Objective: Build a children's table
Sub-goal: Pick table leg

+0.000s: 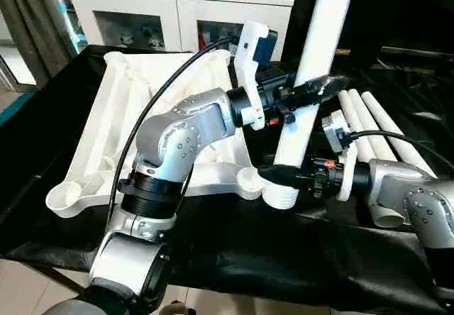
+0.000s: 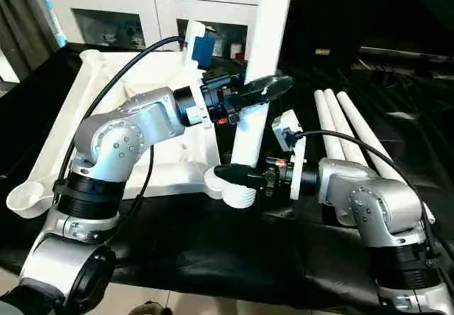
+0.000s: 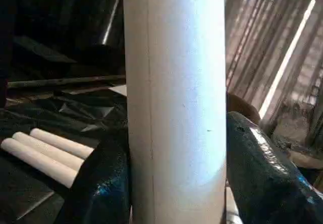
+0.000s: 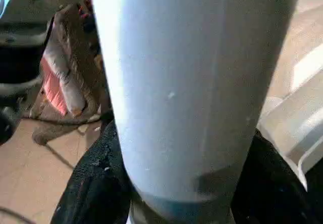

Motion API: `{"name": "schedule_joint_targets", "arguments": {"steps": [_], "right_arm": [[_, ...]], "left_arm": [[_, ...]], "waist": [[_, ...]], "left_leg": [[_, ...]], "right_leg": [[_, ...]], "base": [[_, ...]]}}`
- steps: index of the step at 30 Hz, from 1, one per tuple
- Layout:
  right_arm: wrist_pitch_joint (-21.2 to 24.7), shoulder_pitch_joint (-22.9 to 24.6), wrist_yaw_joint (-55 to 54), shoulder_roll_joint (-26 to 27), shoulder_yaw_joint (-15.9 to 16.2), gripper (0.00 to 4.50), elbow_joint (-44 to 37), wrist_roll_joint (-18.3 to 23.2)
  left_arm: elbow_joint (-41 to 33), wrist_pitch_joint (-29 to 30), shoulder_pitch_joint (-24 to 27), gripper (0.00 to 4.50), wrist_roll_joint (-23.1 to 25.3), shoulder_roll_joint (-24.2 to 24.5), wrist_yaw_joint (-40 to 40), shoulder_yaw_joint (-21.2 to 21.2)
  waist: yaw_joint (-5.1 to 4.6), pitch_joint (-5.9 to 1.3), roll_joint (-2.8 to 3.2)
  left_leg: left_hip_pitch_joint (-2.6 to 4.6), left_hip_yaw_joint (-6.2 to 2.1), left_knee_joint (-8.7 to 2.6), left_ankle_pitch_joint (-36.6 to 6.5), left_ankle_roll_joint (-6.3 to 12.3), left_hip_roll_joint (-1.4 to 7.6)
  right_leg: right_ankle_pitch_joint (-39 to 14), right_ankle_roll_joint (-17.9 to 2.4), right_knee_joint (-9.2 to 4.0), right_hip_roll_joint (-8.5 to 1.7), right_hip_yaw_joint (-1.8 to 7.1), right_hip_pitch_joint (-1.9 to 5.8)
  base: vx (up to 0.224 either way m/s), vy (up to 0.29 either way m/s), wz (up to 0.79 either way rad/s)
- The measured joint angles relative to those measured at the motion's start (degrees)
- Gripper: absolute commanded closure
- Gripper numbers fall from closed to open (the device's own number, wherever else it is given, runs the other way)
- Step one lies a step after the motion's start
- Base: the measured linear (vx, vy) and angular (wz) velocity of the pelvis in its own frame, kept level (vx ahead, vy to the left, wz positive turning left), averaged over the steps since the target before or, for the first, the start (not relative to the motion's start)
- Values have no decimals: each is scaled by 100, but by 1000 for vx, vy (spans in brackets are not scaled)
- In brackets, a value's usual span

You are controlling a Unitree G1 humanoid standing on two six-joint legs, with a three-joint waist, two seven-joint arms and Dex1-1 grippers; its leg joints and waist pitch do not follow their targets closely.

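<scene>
White leg (image 1: 317, 52) top cut off, base in view

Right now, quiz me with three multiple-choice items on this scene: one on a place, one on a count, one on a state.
1. Where do the spare legs lie?
A. On the black cloth on the robot's right
B. Inside the tabletop
C. On the white cabinet

2. How many spare legs lie there?
A. One
B. Three
C. Five

3. How is the upright leg held?
A. Lying flat, untouched
B. By the left gripper alone
C. By both grippers, the left gripper above the right gripper

Answers: 1 A, they rest side by side right of the tabletop. 2 B, three white tubes show. 3 C, black fingers flank the leg in both wrist views, its ribbed end beside a corner socket.
</scene>
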Motion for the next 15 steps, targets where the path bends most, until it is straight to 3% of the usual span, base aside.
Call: {"name": "schedule_joint_targets", "arguments": {"steps": [5,7,11,12,15], "right_arm": [[-190,-38,-353,116,-196,254,267,-137],[-344,-38,-543,222,-253,255,494,-323],[-1093,-163,-1031,612,-312,255,1024,-708],[-1333,-216,-1169,703,-320,255,1142,-831],[-2154,-258,-1670,916,-373,255,1447,-1269]], "left_arm": [[-41,-644,-3,154,-109,-150,106,470],[-49,-924,-102,154,-308,-228,252,863],[-41,-1383,-476,154,-335,137,262,1193],[-42,-1560,-440,154,-148,392,101,1100],[109,-2053,62,154,903,1462,-649,259]], "waist": [[10,0,0],[9,0,0],[-24,-5,8],[-35,-5,8],[-73,-13,28]], "left_leg": [[1,0,2,-1,-2,0],[0,-1,2,-4,-8,0],[4,0,-1,-13,-27,1],[6,-1,-5,-12,-28,1],[8,0,-12,-11,-35,3]], "right_leg": [[0,-1,1,0,0,2],[0,-1,1,0,-1,1],[0,0,5,0,-1,-1],[0,1,5,1,-2,-1],[-2,5,5,3,-1,-3]], "base": [[0,0,0],[0,0,0],[0,0,0],[0,0,0],[0,0,0]]}}
